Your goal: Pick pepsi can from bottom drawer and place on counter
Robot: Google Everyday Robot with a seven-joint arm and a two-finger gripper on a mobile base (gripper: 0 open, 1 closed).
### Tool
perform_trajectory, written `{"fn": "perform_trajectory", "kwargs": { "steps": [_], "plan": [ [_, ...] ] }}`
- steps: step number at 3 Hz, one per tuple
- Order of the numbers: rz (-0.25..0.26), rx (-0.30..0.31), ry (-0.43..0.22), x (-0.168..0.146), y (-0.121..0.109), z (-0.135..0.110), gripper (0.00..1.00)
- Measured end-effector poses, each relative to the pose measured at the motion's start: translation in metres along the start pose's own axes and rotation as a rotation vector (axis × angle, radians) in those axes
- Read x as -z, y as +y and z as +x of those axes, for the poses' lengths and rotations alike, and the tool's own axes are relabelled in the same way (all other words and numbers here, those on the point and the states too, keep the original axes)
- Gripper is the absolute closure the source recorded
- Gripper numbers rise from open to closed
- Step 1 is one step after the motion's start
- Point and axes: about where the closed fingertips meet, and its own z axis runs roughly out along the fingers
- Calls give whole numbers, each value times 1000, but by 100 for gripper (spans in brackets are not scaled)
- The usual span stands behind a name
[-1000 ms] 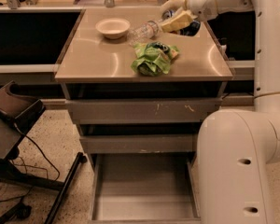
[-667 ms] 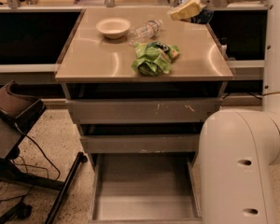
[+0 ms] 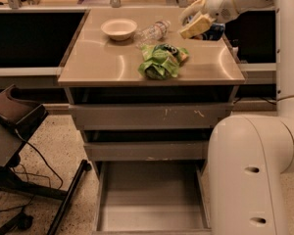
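The pepsi can [image 3: 216, 31] shows as a dark blue shape at the counter's far right corner, mostly hidden behind my gripper. My gripper [image 3: 192, 21] reaches in from the upper right, just above the tan counter [image 3: 103, 58], and is shut on the can. The bottom drawer [image 3: 152, 195] is pulled open below, and its grey floor is bare.
A green chip bag [image 3: 159, 62] lies mid-counter, just left of the gripper. A clear water bottle [image 3: 152, 32] lies on its side and a white bowl [image 3: 118, 28] stands at the back. My white base [image 3: 250, 175] stands right of the drawer. A dark stand [image 3: 12, 116] with cables is at the left.
The gripper rose toward the back right, then came down again over the counter's far right corner. The blue can now shows beside it.
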Motion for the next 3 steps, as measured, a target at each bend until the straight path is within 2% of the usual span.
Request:
{"fn": "perform_trajectory", "kwargs": {
  "steps": [1,2,3],
  "plan": [
    [-157,-91,27,-26,35,42,100],
    [-201,-159,23,-41,46,73,100],
    [-187,-158,17,-46,41,71,81]
  ]
}}
